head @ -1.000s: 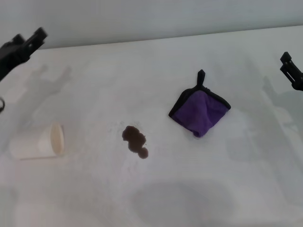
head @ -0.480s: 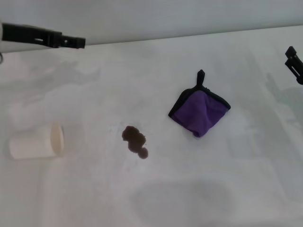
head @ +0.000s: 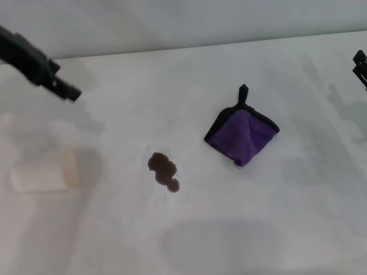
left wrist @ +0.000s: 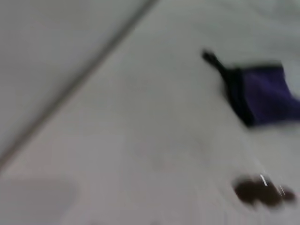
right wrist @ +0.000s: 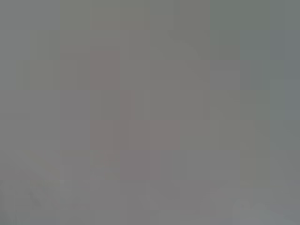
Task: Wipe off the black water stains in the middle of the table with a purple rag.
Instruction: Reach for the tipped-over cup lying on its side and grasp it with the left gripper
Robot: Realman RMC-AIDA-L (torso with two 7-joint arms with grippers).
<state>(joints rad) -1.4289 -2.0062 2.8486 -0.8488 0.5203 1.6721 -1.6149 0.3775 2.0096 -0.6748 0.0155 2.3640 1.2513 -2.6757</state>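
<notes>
— Looking at the head view, where does the purple rag (head: 242, 135) lie?

— Flat on the table (head: 189, 229), right of centre, folded into a diamond with its black loop tab pointing to the far edge. Nothing touches it.

— And the black water stains (head: 164, 170)?

— Near the middle, left of the rag and closer to the robot, with bare white surface between the two. The left wrist view shows both as well: the rag (left wrist: 262, 96) and the stains (left wrist: 262, 191), apart.

— How do the fingers stand relative to the rag?

— The left gripper (head: 67, 90) hangs above the far left of the table, well apart from the rag, the stains lying between them. The right gripper (head: 360, 69) shows only at the right edge, also well clear of the cloth.

— Fingers apart or together?

— Cannot tell for either; the left is a dark bar seen side-on, the right is mostly cut off. The right wrist view shows only flat grey.

— Anything else?

— A white paper cup (head: 43, 171) lies on its side at the left, below the left gripper.
</notes>
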